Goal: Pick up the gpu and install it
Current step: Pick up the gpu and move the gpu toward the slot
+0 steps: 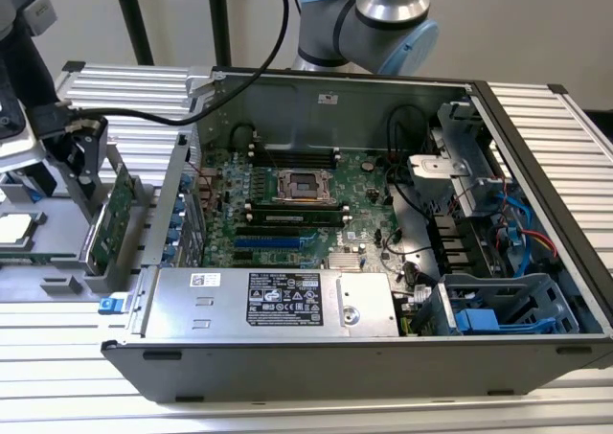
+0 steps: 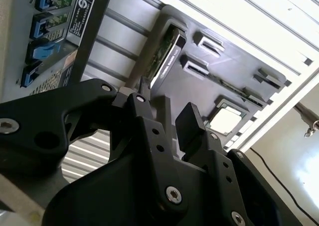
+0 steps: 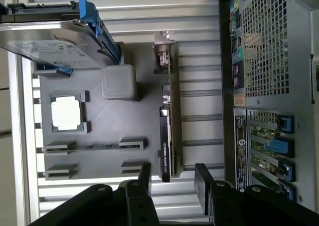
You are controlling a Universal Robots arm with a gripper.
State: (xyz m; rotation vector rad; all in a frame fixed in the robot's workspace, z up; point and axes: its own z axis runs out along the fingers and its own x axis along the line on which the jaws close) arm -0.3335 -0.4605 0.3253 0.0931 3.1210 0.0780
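Black gripper (image 3: 173,172), jaws wide, poised over gpu (image 3: 168,121) standing on edge in grey tray (image 3: 99,158); probably light, stiff, fragile; best pinched across flat faces.

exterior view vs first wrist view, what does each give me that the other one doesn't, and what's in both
Exterior view: the inside of the open case, with the motherboard and the silver power supply. First wrist view: the open pincer straddling one end of the gpu, the hard drive, the rear grille of the case. Both: the gpu standing on edge in the grey tray beside the case.
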